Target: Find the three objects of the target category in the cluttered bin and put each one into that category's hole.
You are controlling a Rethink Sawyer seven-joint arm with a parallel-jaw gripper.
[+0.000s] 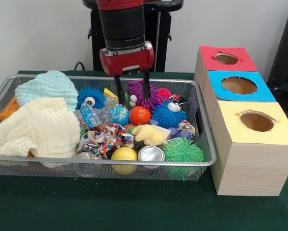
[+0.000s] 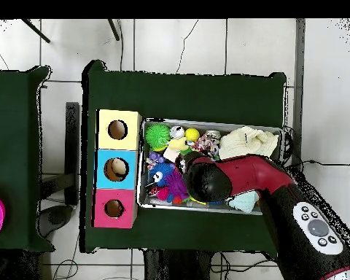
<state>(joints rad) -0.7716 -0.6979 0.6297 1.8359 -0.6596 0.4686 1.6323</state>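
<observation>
The silver wire-mesh bin (image 1: 110,161) sits on the green table, packed with toys. My gripper (image 1: 133,90) hangs over the bin's back middle, open and empty. Its two black fingers straddle the left side of a purple spiky toy (image 1: 140,92), just above an orange ball (image 1: 139,115). Nearby lie a blue spiky ball (image 1: 167,115), a green spiky ball (image 1: 183,150), a yellow ball (image 1: 124,155), a silver can (image 1: 151,154) and a yellow soft toy (image 1: 148,134). In the overhead view my arm (image 2: 232,179) covers the gripper and part of the bin (image 2: 207,122).
Three wooden boxes with holes stand right of the bin: red top (image 1: 226,58), blue top (image 1: 239,85), yellow top (image 1: 256,120). They also show in the overhead view (image 2: 117,169). A yellow cloth (image 1: 33,127) and a mint cloth (image 1: 46,87) fill the bin's left part.
</observation>
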